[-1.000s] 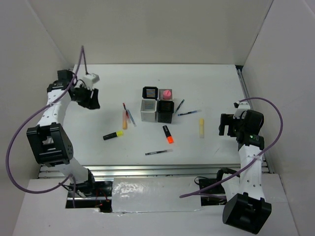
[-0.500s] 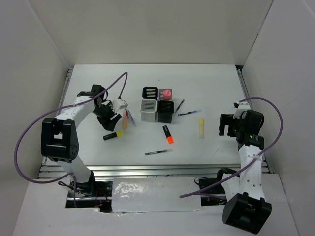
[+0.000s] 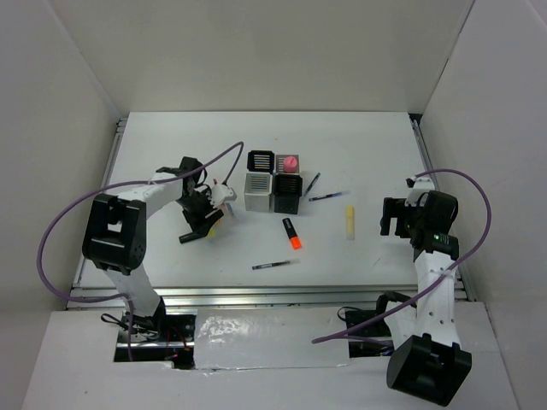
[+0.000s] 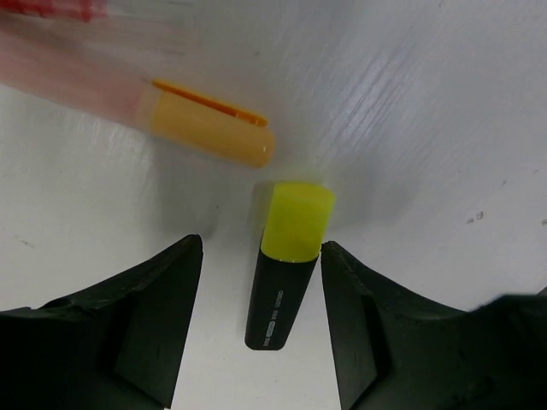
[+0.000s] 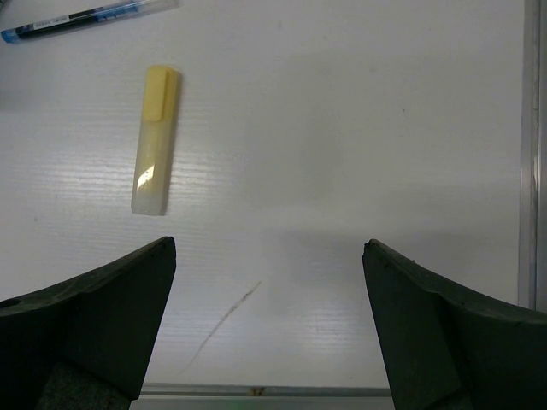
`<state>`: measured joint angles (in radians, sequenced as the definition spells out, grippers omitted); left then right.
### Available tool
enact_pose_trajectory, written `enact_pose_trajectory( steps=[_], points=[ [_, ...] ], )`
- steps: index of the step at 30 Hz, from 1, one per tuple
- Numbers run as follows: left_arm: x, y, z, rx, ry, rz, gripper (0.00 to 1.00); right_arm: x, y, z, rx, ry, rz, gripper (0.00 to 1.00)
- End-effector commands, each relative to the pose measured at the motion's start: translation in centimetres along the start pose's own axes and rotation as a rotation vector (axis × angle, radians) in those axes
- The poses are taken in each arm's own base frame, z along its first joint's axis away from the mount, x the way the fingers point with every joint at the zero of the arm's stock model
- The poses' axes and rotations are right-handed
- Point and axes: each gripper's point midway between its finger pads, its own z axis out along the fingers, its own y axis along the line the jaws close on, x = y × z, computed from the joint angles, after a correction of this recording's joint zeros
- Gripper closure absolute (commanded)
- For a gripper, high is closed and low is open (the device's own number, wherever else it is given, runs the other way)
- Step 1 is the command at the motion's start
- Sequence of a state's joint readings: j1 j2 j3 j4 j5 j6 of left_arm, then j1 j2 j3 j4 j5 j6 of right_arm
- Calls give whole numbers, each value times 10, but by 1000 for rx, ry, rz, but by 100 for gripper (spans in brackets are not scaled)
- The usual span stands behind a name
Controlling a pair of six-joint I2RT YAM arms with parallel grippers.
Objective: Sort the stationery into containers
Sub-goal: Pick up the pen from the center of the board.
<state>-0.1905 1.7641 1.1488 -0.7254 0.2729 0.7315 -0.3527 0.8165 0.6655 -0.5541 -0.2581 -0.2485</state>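
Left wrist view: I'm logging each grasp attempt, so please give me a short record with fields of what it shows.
gripper: left gripper, open
straddles: yellow highlighter, black body, yellow cap pointing away from the wrist
contact: none visible; a gap shows on each side
held: nothing
neighbour: orange highlighter, lying just past the yellow cap, close but apart, partly blurred
surface: white table
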Motion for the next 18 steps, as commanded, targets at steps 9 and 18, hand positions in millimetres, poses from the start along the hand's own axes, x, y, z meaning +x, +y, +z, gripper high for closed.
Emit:
enact_pose_trajectory(
  steps=[9, 18],
  points=[
    [17, -10, 28, 5, 60, 42, 45, -3, -5, 1, 20, -7, 0, 4],
    [18, -16, 17, 10, 63, 46, 69, -3, -5, 0, 22, -12, 0, 4]
  ],
)
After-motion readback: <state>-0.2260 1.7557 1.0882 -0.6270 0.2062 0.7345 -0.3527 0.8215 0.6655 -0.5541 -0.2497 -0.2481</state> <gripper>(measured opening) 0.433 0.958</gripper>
